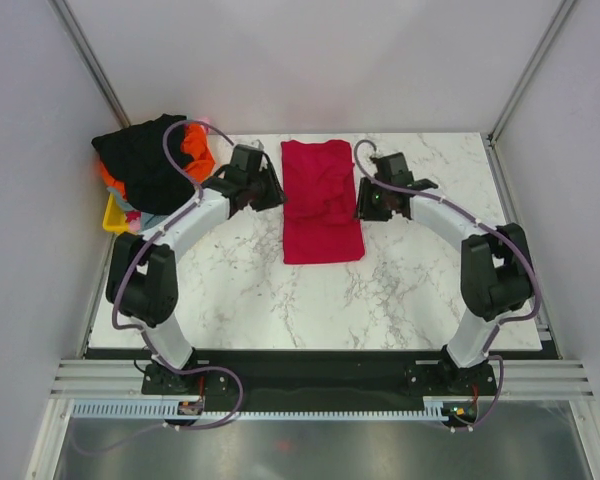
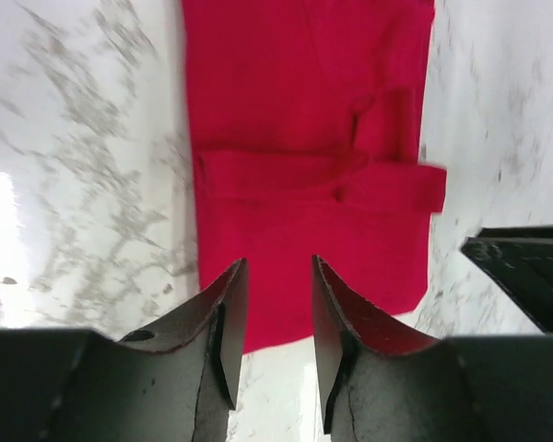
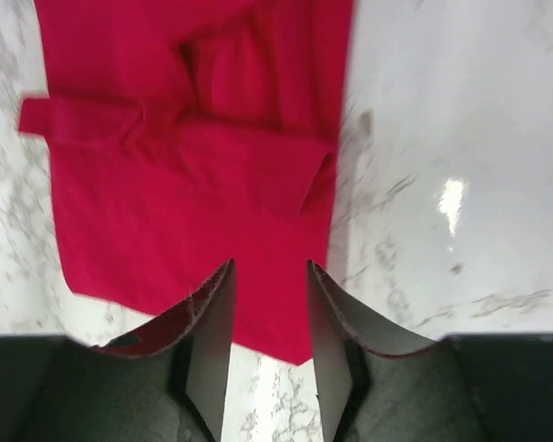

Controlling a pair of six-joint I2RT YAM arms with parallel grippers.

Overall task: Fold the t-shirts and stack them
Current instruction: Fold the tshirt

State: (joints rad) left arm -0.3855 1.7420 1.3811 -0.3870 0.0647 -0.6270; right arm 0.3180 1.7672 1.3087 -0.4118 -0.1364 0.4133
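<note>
The crimson t-shirt (image 1: pixel 322 205) lies folded into a long strip on the marble table (image 1: pixel 230 290), centre and towards the far side. The left gripper (image 2: pixel 277 267) sits just left of it and the right gripper (image 3: pixel 270 267) just right, both with jaws parted and holding nothing. Black (image 1: pixel 145 160) and orange (image 1: pixel 197 145) shirts are heaped at the far left over a yellow bin (image 1: pixel 113 215).

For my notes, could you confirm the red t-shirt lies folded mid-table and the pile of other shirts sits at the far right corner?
No: the top external view shows the pile of other shirts at the far left corner. The red t-shirt does lie folded mid-table.
</note>
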